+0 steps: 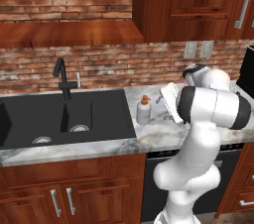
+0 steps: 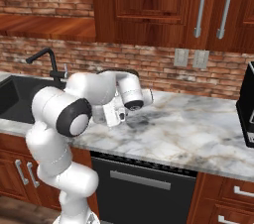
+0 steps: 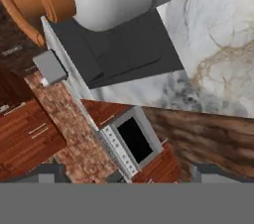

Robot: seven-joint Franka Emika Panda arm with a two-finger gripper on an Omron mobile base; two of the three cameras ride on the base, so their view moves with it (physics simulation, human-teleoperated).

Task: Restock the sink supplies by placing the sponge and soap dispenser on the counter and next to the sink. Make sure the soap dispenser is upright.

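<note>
- A soap dispenser (image 1: 144, 111), a pale bottle with an orange pump top, stands upright on the marble counter (image 1: 154, 136), just right of the black sink (image 1: 64, 116).
- The bottle appears already placed; judging by this, the soap step looks finished or nearly so, and the sponge remains to be fetched.
- The next move likely calls for drawing the hand clear without tipping the bottle.
- The white arm rises from the floor, its elbow high, the forearm folded down and toward the sink, bringing the hand low over the counter just right of the bottle.
- In the hand view the bottle fills the top, close up and rolled sideways.
- The gripper (image 3: 124, 176) shows two dark fingertips set wide apart, nothing between them.
</note>
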